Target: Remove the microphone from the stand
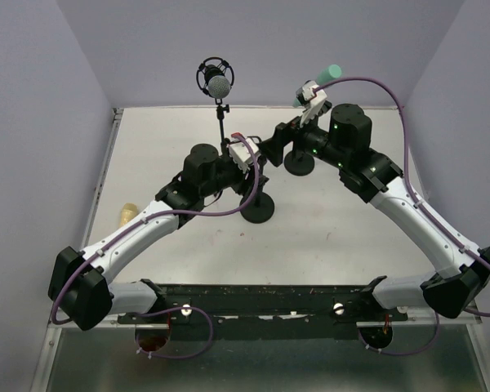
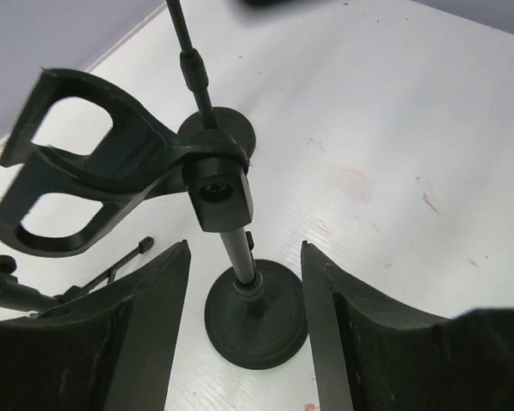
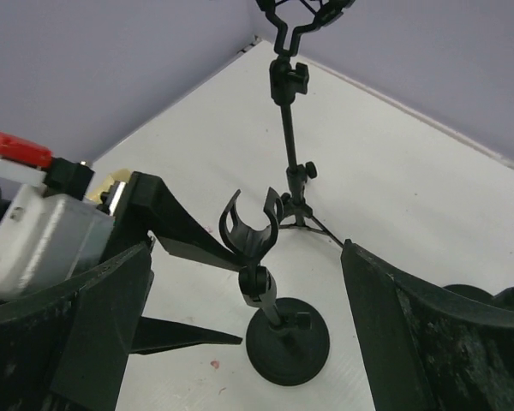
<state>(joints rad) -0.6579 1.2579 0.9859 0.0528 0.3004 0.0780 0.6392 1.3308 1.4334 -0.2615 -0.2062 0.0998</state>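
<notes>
Looking from the left side of the table (image 1: 147,139), a small yellowish object (image 1: 128,214) lies near the edge; it is too small to say what it is. The left arm reaches toward the middle, and the left gripper (image 2: 245,246) is released: its two fingers stand apart on both sides of the post of the stand (image 2: 255,321), with a visible gap on each side. This stand has a round black base on the table, and at its top the clip (image 2: 150,158) is tilted and holds nothing. Behind it, toward the back of the table, a tripod stand (image 3: 289,128) is upright, and the only microphone (image 1: 218,83) that I can see, with a silver mesh head, sits in the round mount (image 1: 216,77) at its top. More to the right, the right gripper (image 3: 246,248) is wide apart and grasps nothing; the stand with the clip is seen between its fingers, but well apart from them. A second round base (image 1: 300,163) stands just beside the right wrist.
</notes>
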